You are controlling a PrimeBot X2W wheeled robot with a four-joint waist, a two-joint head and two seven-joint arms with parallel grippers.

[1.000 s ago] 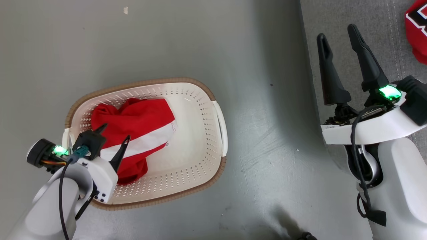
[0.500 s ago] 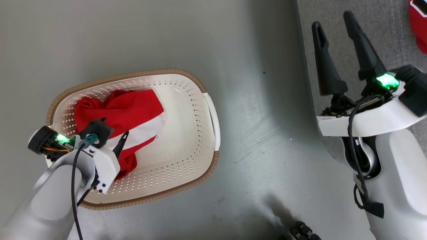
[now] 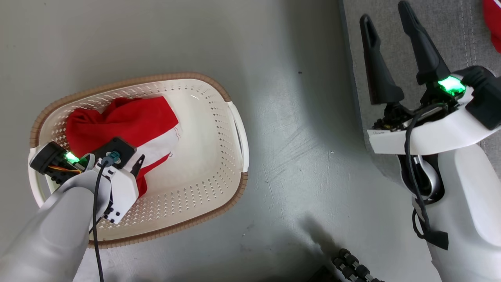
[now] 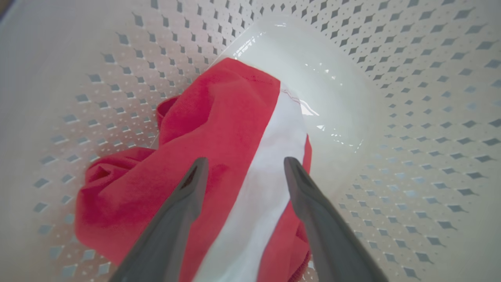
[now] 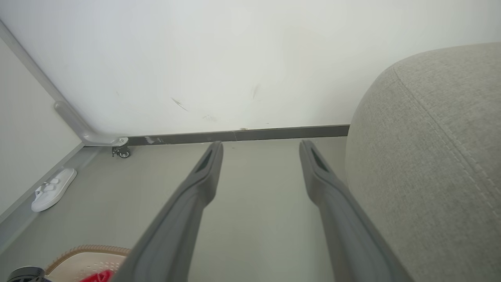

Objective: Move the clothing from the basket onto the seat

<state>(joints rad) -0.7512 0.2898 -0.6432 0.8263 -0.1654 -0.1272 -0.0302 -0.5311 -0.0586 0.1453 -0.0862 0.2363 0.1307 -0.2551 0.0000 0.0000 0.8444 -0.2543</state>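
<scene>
No lettering, label or number is legible anywhere here.

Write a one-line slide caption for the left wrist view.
Left gripper, fingers open, pointed at the red white-striped shorts lying in the perforated basket.

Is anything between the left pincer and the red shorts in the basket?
Nothing visible. The open left pincer is inside the basket, its fingers on either side of the white stripe on the shorts, with no other item lying on them. Whether it touches the cloth, I cannot tell.
</scene>
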